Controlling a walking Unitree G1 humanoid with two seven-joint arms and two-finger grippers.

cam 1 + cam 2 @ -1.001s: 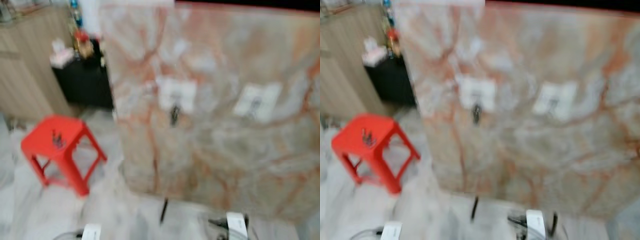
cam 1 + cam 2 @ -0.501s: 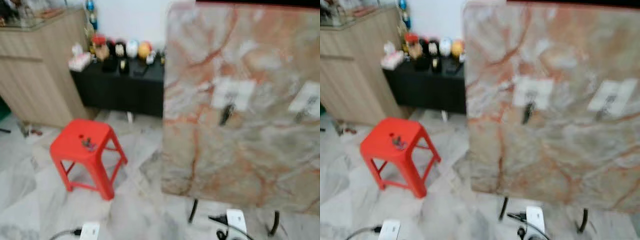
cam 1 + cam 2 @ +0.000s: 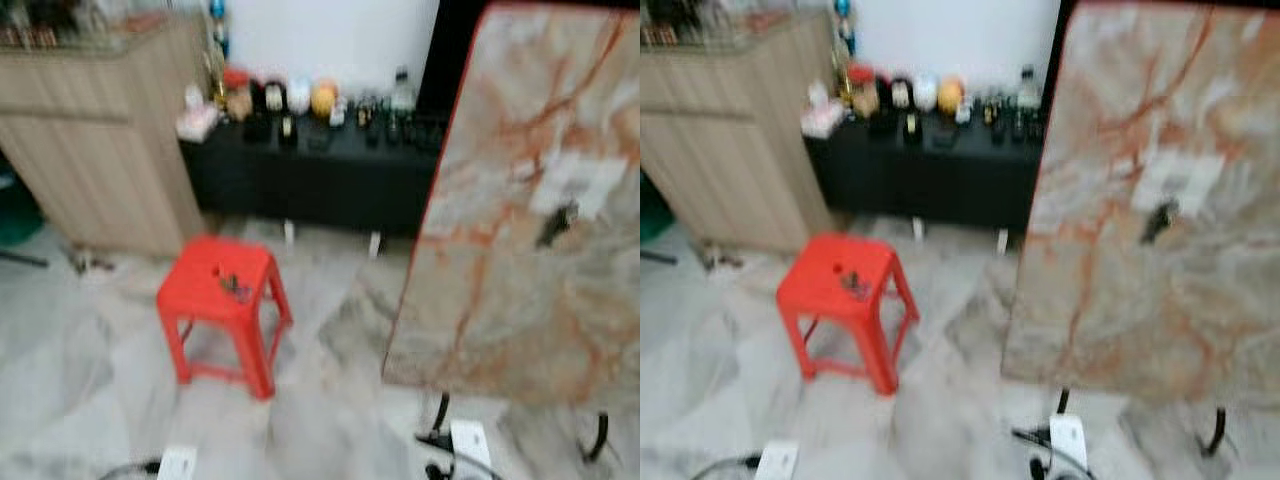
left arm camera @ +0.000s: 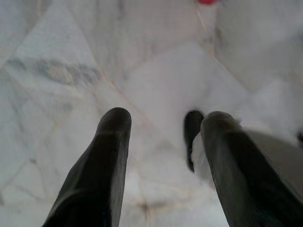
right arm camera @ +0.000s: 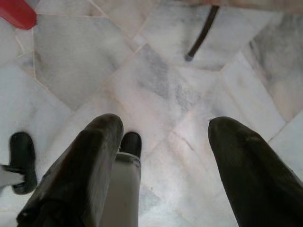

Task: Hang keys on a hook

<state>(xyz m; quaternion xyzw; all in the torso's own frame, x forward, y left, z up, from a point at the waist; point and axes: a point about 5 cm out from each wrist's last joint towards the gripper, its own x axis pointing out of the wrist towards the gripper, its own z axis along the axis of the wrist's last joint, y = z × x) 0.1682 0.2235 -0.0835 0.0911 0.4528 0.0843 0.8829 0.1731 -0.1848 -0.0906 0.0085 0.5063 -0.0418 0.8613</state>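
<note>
Head views, keys [image 3: 234, 285]: a small dark cluster is seen lying on the seat of the red stool [image 3: 222, 300]; details are lost to blur.
Head views, stool: moulded red plastic, square seat, four splayed legs, set on pale veined marble floor [image 3: 90, 370].
Head views, panel [image 3: 530, 220]: a tall slab with orange-and-grey marble pattern, standing on dark curved feet, well apart from the stool.
Head views, hook [image 3: 556, 222]: a dark hook is fixed on a white plate on the panel's face.
Head views, cabinet [image 3: 320, 170]: a low black unit behind the stool, its top crowded with small jars and bottles too blurred to name; a wood-grain counter [image 3: 100, 140] stands beside it.
Left wrist view, left gripper [image 4: 163, 142]: the two black fingers are held spread, nothing between them; marble tiles lie beyond the tips, and a sliver of red is seen far ahead.
Right wrist view, right gripper [image 5: 163, 137]: fingers are spread wide and empty; tiles lie beyond, with a dark panel foot [image 5: 201, 33] and a red stool corner ahead.
</note>
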